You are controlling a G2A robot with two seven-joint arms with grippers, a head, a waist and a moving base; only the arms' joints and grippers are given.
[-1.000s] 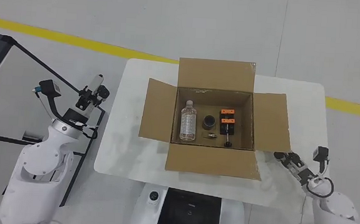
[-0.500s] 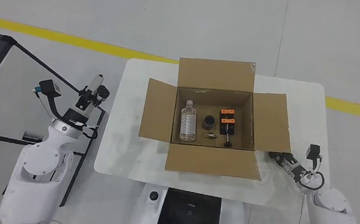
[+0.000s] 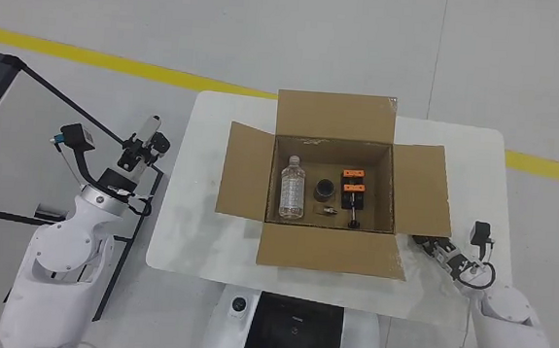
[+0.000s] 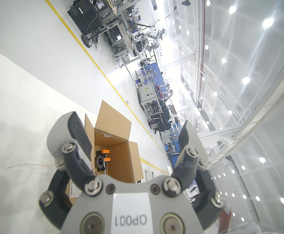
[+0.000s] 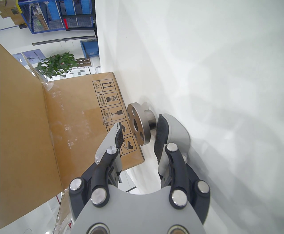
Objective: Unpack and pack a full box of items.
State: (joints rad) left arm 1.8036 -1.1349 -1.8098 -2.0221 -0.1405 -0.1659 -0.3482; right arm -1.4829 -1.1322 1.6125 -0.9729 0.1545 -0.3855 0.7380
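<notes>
My right gripper (image 5: 140,121) stands spread around the metal flange (image 5: 139,128) beside the cardboard box (image 5: 77,133); it looks heavy, rigid and slick, so I'd pinch across its hub

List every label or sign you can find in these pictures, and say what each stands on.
Handling pictograms, among them two upward arrows and a wineglass: side of the cardboard box.
Captions beside them: too small to read.
White code label, seen upside down: base of the left gripper.
Yellow warning triangle: grey cabinet in the hall behind.
</notes>
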